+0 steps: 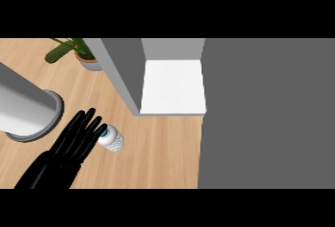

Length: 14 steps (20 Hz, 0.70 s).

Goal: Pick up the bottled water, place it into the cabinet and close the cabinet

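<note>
The bottled water (113, 139), a small white ribbed bottle with a blue cap, stands on the wooden floor (160, 150), seen from above. My left hand (73, 141) comes in from the lower left with fingers straight, open, its fingertips right beside the bottle's cap on its left side. The cabinet (123, 71) is grey and stands open just beyond the bottle, showing a white inner shelf (174, 86). A broad grey panel (268, 111), seemingly the cabinet's door, fills the right side. My right hand does not show.
A large grey cylinder (23, 108) with a round rim stands at the left, close to my hand. A potted green plant (75, 51) sits at the back left beside the cabinet wall.
</note>
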Each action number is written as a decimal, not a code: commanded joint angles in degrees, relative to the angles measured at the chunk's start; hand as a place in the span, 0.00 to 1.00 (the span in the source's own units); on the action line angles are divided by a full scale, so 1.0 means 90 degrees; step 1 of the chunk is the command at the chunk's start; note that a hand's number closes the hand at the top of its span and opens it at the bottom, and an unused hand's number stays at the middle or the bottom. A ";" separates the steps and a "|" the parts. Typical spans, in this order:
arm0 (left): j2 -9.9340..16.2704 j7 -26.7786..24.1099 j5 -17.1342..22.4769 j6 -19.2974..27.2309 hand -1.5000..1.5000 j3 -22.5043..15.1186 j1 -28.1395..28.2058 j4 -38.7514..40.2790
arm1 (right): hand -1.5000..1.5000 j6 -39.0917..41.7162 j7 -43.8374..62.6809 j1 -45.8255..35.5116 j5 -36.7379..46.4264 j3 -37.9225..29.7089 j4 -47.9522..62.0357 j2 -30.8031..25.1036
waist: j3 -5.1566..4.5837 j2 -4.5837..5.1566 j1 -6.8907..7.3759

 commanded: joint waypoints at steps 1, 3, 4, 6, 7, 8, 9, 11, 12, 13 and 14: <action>0.0342 0.0176 0.0791 -0.0389 0.00 0.0499 0.0558 -0.0262 | 0.00 0.0219 0.0031 0.0926 -0.0203 0.0193 -0.0572 0.0037 | -0.0006 -0.0012 0.0014; 0.0447 0.0183 0.0883 -0.0522 0.00 0.0662 0.0544 -0.0178 | 0.00 0.0638 -0.0623 0.1594 -0.0365 0.0208 -0.0449 0.0160 | -0.0003 -0.0014 -0.0015; 0.0371 -0.0072 0.0671 -0.0739 0.00 0.0453 0.0989 -0.0223 | 0.00 0.0484 -0.0330 0.1335 -0.0265 0.0276 -0.0515 0.0143 | -0.0005 -0.0010 0.0025; 0.0597 0.0146 0.1152 -0.0803 0.00 0.1077 0.0371 0.0028 | 0.00 0.0245 -0.0023 0.1031 -0.0187 0.0262 -0.0697 0.0169 | -0.0006 -0.0001 0.0022; 0.0389 -0.0230 0.0707 -0.0994 0.00 0.0705 0.0890 0.0046 | 0.00 0.0412 -0.0166 0.0846 -0.0419 -0.0030 -0.0217 0.0085 | -0.0005 -0.0001 0.0041; 0.0496 0.0417 0.1067 -0.0649 0.00 0.0824 0.0708 -0.0334 | 0.00 0.0737 -0.0468 0.1503 -0.0490 -0.0004 -0.0549 0.0051 | -0.0003 -0.0006 0.0012; 0.0416 0.0128 0.0988 -0.0879 0.00 0.0774 0.1011 -0.0359 | 0.00 0.0746 -0.0544 0.1452 -0.0480 -0.0090 -0.0339 0.0079 | -0.0004 -0.0006 0.0027; 0.0479 0.0103 0.0981 -0.0954 0.00 0.1028 0.0829 -0.0137 | 0.00 0.0529 -0.0515 0.1395 -0.0056 0.0412 -0.0348 0.0292 | -0.0005 -0.0003 0.0024; 0.0371 -0.0193 0.0684 -0.1099 0.00 0.0852 0.0872 0.0023 | 0.00 0.1085 -0.1159 0.1776 -0.0341 -0.0022 0.0126 0.0140 | -0.0003 -0.0006 0.0006; 0.0517 -0.0273 0.0975 -0.1326 0.00 0.1194 0.1059 0.0190 | 0.00 0.1011 -0.0950 0.2047 -0.0190 0.0254 -0.0440 0.0169 | -0.0006 -0.0008 0.0008; 0.0424 -0.0368 0.0795 -0.1463 0.00 0.1000 0.1629 -0.0235 | 0.00 0.0660 -0.0618 0.1305 -0.0119 0.0186 -0.0284 0.0207 | -0.0006 -0.0006 0.0061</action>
